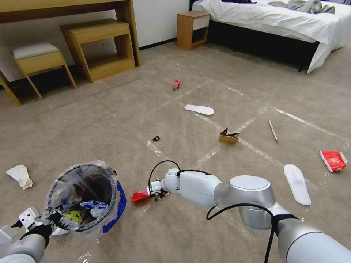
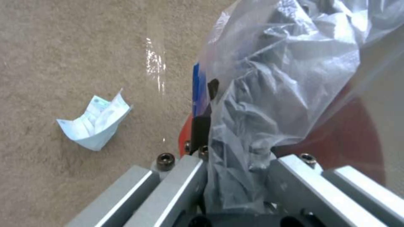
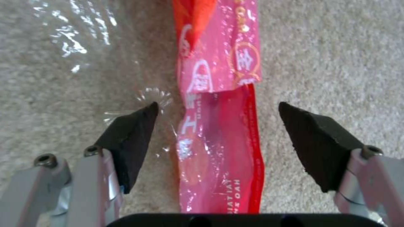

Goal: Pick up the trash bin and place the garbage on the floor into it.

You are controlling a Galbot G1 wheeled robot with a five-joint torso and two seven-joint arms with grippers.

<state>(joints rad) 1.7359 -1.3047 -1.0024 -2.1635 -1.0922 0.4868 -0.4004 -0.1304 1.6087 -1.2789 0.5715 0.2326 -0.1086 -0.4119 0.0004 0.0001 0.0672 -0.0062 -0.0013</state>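
Note:
The trash bin [image 1: 85, 195], dark and lined with a crinkly clear bag, is at the lower left with litter inside it. My left gripper [image 1: 49, 223] is shut on its near rim and bag [image 2: 252, 104]. My right gripper [image 1: 157, 193] is low over the floor [image 1: 120, 120], just right of the bin. It is open, with its fingers [image 3: 132, 138] on either side of a red wrapper [image 3: 219, 126] that lies flat on the carpet [image 1: 140, 196]. More garbage is scattered about: crumpled white paper [image 1: 20, 176] [image 2: 94, 121], a crushed red can [image 1: 176, 84], two white insoles [image 1: 199, 109] [image 1: 297, 183], a cardboard piece [image 1: 229, 136], a stick [image 1: 273, 130] and another red wrapper [image 1: 333, 160].
A small black scrap [image 1: 156, 138] lies mid-floor. A wooden desk with a stool [image 1: 38, 58] and low shelf [image 1: 100, 45] lines the far left wall. A nightstand [image 1: 192, 29] and a bed [image 1: 278, 22] stand at the back right.

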